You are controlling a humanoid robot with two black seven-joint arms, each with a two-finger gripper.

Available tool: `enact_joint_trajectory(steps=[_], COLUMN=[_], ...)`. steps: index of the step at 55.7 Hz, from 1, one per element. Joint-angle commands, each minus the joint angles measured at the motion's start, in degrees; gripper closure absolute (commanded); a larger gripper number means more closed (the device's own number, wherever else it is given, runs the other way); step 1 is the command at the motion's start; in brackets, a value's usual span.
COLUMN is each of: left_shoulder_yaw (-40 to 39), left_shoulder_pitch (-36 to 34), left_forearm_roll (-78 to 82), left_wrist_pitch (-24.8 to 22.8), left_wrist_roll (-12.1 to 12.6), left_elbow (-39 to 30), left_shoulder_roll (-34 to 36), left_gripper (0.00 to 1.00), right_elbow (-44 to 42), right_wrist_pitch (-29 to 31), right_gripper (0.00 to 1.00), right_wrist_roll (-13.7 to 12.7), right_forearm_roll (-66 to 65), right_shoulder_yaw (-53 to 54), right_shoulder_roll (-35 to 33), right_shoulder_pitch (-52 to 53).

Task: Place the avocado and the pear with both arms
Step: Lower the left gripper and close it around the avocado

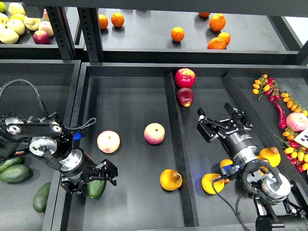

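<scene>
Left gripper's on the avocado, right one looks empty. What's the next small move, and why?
Probably lift the left gripper slightly: its fingers straddle the avocado on the tray floor. The right gripper hangs open, empty, far from the pear.

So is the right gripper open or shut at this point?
Open. The right gripper has its two fingers spread apart with nothing between them, hovering over the bare tray floor.

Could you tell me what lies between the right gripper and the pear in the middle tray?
In the head view, only the black divider wall separates the right gripper from the pear; the tray floor on either side is bare along that stretch.
</scene>
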Motion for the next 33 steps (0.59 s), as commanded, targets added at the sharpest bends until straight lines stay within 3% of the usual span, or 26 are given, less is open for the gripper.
enact_joint_trajectory(steps=[1,33], left_shoulder_yaw=[1.1,3.6], left_shoulder_pitch=[0.0,0.4], left_forearm_roll=[0.5,9.4], left_wrist_pitch=[0.0,0.0], left_wrist_roll=[0.0,0.0], left_elbow=[3.1,12.3], left_shoulder_roll=[-2.6,-7.7], left_gripper=[0.01,0.01], right_elbow=[0.0,0.0], right_wrist_pitch=[-0.2,0.2], right_gripper=[0.00,0.00], right_wrist_roll=[0.0,0.0], right_forearm_roll=[0.0,0.1], right_shoulder_yaw=[0.0,0.7], right_shoulder_roll=[0.0,0.0], right_shoulder_pitch=[0.8,1.2])
